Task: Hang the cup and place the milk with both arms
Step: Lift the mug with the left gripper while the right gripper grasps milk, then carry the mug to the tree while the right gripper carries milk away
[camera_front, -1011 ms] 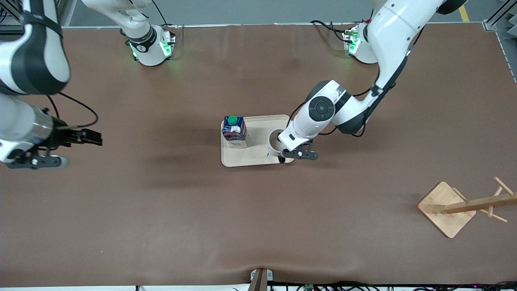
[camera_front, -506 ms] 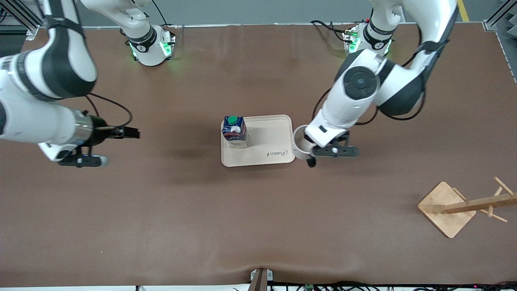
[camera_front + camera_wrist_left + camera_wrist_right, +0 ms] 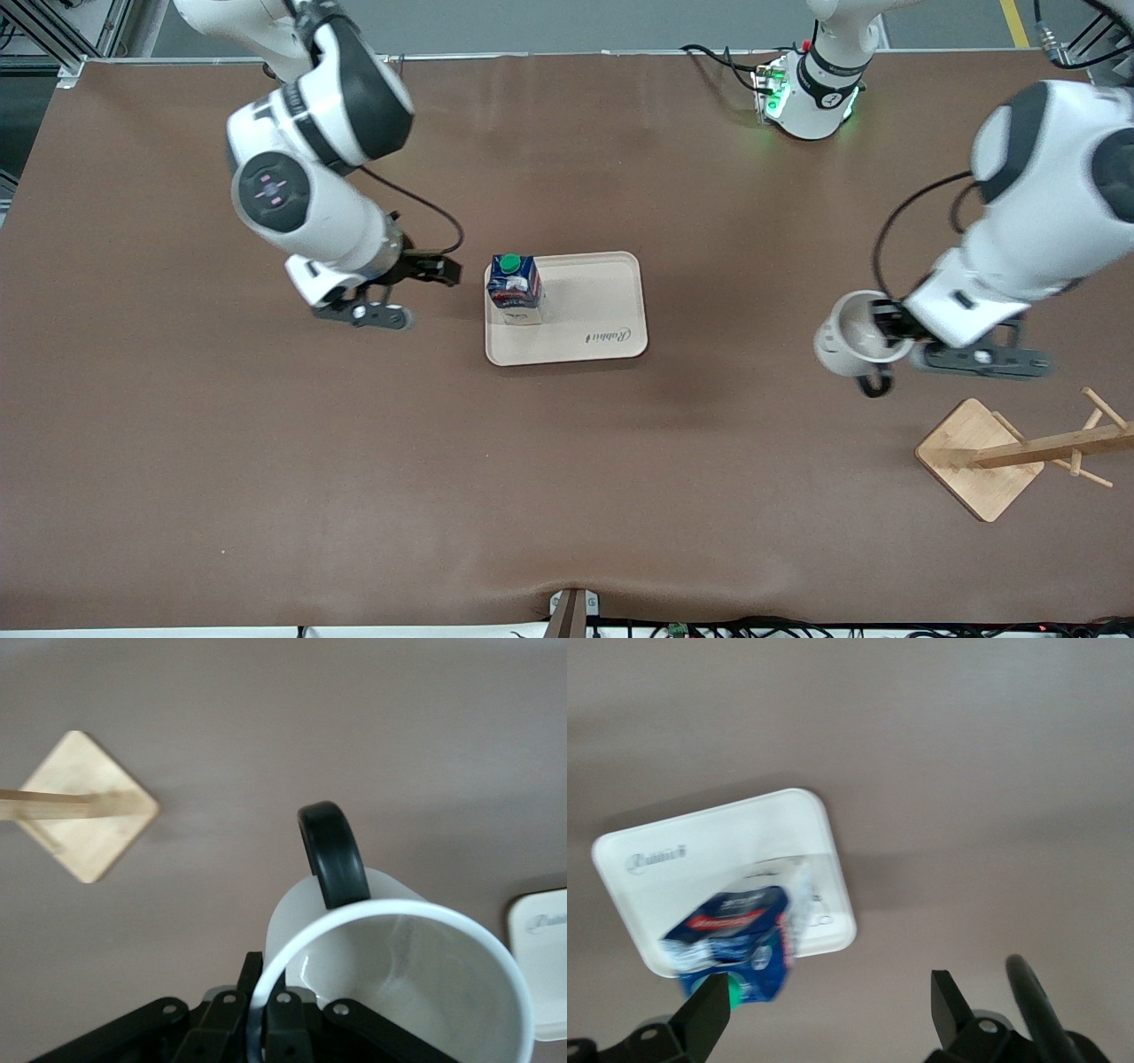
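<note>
My left gripper [image 3: 889,335] hangs in the air over bare table, between the tray [image 3: 611,292] and the wooden rack [image 3: 1019,452], pinching the rim of the cup [image 3: 849,337]. From the front camera the cup tilts, its mouth open upward and its black handle [image 3: 875,385] pointing toward the near edge. My right gripper [image 3: 434,270] is over the table just beside the tray, on the right arm's end, with its fingers aimed at the milk [image 3: 514,288]. The milk stands upright on the tray, in the corner toward the right arm, green cap [image 3: 509,262] on top. The rack sits near the camera at the left arm's end of the table, well apart from the tray.

The left wrist camera shows what the front one hides: one of my fingers [image 3: 251,988] pressed against the cup's [image 3: 399,974] outer wall at the rim, the mug's inside bare, and the handle [image 3: 332,850] arching away from the clamp. The rack's square base [image 3: 84,806] lies on the table past the cup, and a corner of the tray [image 3: 540,939] just shows at the edge.

The right wrist camera makes plain that my right gripper [image 3: 833,1005] is spread wide, holding nothing, both fingertips [image 3: 709,1010] clear of the milk [image 3: 735,939]. The carton and the tray [image 3: 700,859] lie ahead and to the left, in front of the left finger.
</note>
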Available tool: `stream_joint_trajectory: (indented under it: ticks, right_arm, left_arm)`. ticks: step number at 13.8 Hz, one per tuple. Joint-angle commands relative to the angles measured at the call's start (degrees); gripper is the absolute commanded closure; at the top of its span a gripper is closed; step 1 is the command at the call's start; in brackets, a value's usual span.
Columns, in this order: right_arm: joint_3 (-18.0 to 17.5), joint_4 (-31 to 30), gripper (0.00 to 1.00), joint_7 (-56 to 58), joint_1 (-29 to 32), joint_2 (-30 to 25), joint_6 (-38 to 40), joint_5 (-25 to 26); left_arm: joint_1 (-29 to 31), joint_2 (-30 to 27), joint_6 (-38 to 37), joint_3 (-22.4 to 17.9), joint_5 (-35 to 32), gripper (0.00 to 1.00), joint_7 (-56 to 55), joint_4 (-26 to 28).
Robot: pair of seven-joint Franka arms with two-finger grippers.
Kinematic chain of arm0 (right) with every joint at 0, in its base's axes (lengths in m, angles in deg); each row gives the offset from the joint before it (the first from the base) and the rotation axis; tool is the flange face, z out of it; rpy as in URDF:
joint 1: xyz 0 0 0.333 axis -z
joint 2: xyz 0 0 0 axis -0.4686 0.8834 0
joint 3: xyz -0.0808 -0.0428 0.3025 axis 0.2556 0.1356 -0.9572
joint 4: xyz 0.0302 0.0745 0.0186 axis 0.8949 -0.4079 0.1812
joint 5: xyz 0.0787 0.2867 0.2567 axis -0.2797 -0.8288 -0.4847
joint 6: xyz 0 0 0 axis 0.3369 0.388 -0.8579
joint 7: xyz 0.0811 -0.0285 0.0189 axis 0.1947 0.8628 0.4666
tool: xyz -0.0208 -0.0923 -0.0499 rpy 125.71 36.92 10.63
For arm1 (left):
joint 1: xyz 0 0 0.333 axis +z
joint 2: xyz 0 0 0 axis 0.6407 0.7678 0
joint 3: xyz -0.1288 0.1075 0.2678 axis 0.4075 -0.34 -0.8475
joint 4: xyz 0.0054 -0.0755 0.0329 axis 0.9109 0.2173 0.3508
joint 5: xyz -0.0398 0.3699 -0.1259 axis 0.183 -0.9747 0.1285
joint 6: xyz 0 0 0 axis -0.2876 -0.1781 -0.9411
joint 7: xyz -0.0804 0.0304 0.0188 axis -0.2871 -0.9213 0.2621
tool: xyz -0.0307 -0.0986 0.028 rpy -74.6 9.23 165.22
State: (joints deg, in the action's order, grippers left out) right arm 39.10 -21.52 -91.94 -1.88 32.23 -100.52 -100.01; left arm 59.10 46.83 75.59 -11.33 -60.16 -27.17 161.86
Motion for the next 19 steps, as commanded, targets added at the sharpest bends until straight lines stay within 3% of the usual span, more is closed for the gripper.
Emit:
stream_joint_trajectory:
  ticks: [1,5,7,11,15,16,17,18,19]
  right_arm:
    - [0.72,-3.44,0.00,-7.15,-5.05,-0.47,-7.93,-0.90]
    - [0.90,-3.97,0.00,-11.58,-9.81,2.51,-11.11,0.50]
    - [0.81,-4.15,0.00,-11.68,-9.99,3.48,-11.55,4.09]
    - [0.98,-4.76,0.00,-12.20,-10.78,4.79,-13.21,5.08]
    - [0.98,-9.24,0.00,-15.98,-13.49,5.94,-21.21,5.17]
    - [0.98,-9.25,0.07,-15.98,-13.42,6.12,-21.40,5.17]
    - [0.98,-9.07,0.61,-15.98,-13.07,6.03,-20.79,5.17]
    - [0.98,-8.81,1.00,-15.98,-12.46,5.86,-20.35,5.08]
    - [1.07,-8.11,1.00,-15.29,-11.67,5.51,-18.95,5.08]
  left_arm:
    - [5.07,-0.10,-1.30,0.54,0.04,1.00,7.14,-0.64]
    - [12.29,2.00,-0.87,0.45,0.21,1.00,23.76,-3.35]
    - [13.09,3.94,-0.60,0.45,0.22,1.00,26.50,-5.37]
    - [15.89,6.58,1.59,0.37,0.21,1.00,32.21,-6.70]
    - [17.48,7.37,2.04,0.45,0.22,1.00,34.94,-6.70]
    - [17.74,7.37,2.12,0.45,0.21,1.00,35.30,-6.70]
    - [17.83,7.46,2.73,0.45,0.30,1.00,35.30,-6.70]
    - [17.83,7.38,3.44,0.45,0.30,1.00,35.30,-6.70]
    - [17.83,7.37,3.53,0.45,0.39,1.00,35.30,-6.70]
